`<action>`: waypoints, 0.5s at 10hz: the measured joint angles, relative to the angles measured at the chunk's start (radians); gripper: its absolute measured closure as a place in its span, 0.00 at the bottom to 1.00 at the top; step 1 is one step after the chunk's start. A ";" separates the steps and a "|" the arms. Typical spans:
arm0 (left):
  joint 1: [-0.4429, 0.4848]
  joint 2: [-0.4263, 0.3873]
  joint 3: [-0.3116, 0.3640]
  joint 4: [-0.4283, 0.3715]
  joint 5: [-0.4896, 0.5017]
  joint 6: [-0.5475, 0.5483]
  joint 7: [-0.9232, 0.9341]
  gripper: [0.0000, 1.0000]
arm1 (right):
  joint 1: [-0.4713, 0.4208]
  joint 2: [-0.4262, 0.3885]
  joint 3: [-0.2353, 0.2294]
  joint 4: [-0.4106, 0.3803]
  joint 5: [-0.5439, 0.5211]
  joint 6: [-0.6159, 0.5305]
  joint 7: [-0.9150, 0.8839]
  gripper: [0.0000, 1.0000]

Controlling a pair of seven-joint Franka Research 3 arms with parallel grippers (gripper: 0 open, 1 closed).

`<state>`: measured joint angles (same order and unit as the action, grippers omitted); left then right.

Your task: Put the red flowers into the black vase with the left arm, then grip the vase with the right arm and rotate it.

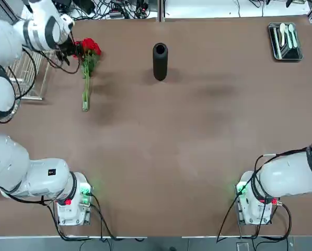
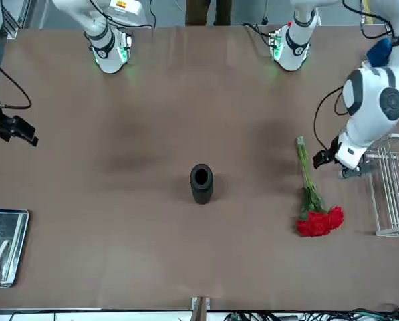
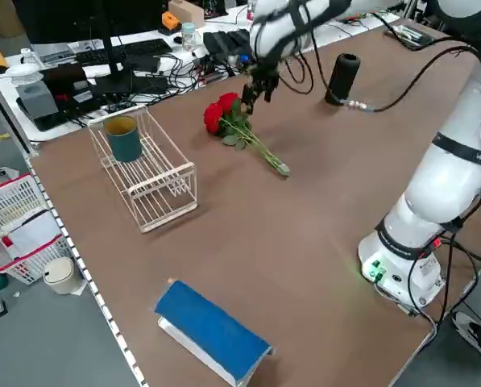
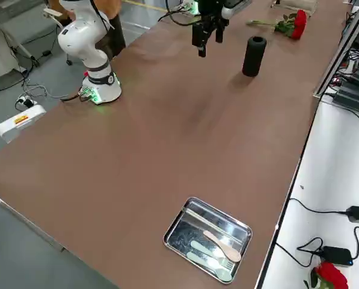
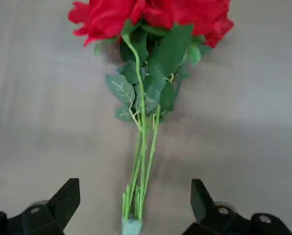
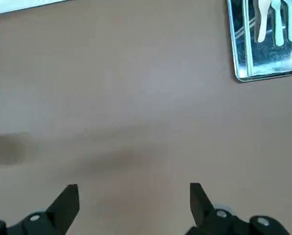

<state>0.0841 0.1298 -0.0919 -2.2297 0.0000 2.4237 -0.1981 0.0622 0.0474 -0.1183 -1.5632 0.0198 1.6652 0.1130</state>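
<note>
The task looks barely begun: the red flowers [image 5: 148,73] lie on the table [image 1: 197,183], seemingly below the left end effector [image 5: 136,205], its fingers apart, with vase-filling, right-arm gripping and rotation all remaining.

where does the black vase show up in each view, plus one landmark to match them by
top: upper middle
front: centre
left side: top, right of centre
right side: upper right
left wrist: not in it
right wrist: not in it
landmark: red flowers, in all but right wrist
</note>
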 joint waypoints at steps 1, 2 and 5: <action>0.000 0.027 0.001 -0.028 0.000 0.062 -0.005 0.03 | -0.003 0.000 0.000 0.001 0.000 0.000 0.000 0.00; 0.002 0.057 0.003 -0.047 0.000 0.106 -0.011 0.11 | -0.003 0.000 0.000 0.001 0.000 0.000 0.000 0.00; 0.026 0.132 0.004 -0.079 0.000 0.218 -0.013 0.14 | -0.001 0.000 0.008 0.001 0.000 0.000 0.000 0.00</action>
<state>0.1103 0.2616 -0.0883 -2.3084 0.0001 2.6414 -0.2112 0.0615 0.0474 -0.1105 -1.5622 0.0202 1.6650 0.1130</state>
